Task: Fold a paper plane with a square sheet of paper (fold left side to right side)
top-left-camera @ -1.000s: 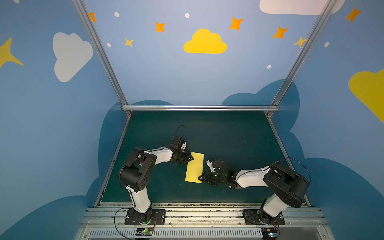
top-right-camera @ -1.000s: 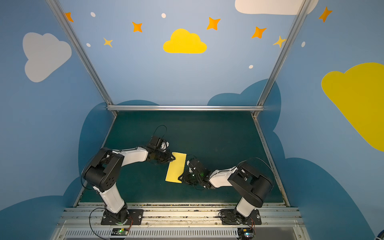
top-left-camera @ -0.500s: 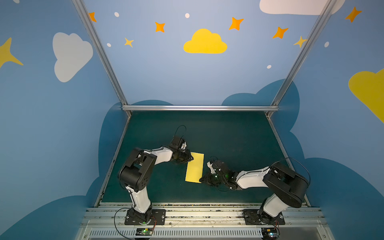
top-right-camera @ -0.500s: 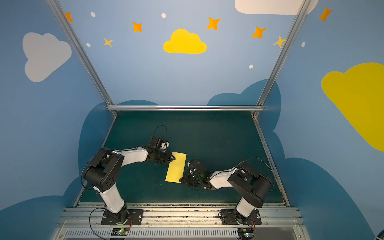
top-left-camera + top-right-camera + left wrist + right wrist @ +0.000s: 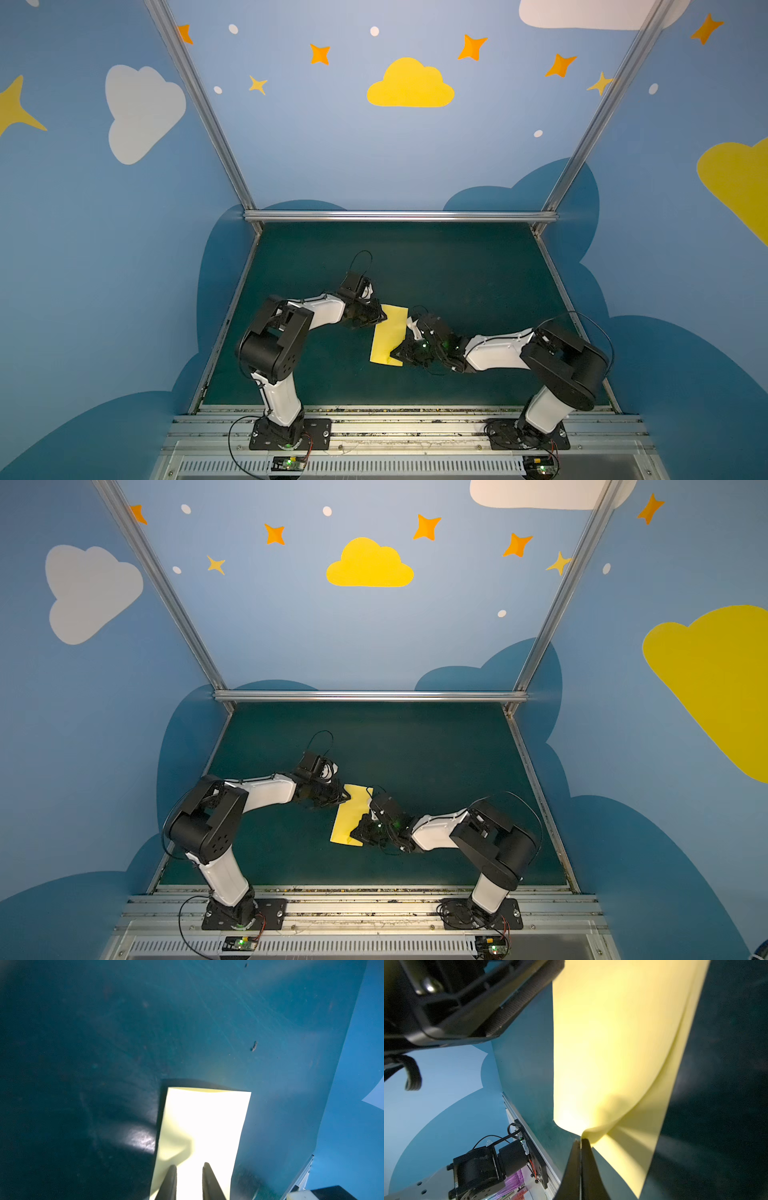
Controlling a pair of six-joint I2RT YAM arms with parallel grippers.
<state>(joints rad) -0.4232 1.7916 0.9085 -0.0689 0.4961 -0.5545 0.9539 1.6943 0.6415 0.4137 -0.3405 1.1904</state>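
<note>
A dark green bench (image 5: 457,270) with a smooth, faintly scuffed matte top fills the floor of a small booth. The three walls (image 5: 332,158) are sky blue, painted with white and yellow clouds, orange and yellow stars and white dots. Silver metal rails (image 5: 399,216) edge the bench and run up the corners. Two white-and-black arms are bolted to a metal strip (image 5: 395,428) along the near edge.

The sheet (image 5: 388,334), thin pale yellow paper, lies near the middle of the bench, between the two arms. In both top views it shows as a narrow upright rectangle, tilted slightly. The right wrist view shows two layers, one over the other, sharing one long edge.

The left hand (image 5: 380,318) reaches to the sheet's far left corner. In the left wrist view its two dark tapered fingers (image 5: 171,1178) stand a little apart, with bright paper showing between them, and the tips are over the sheet; a soft shadow lies on the paper just beyond them.

The right hand (image 5: 397,353) meets the sheet's near right edge. In the right wrist view its fingers (image 5: 587,1163) are pressed together on the top layer, which curls up off the lower layer into the pinch.
</note>
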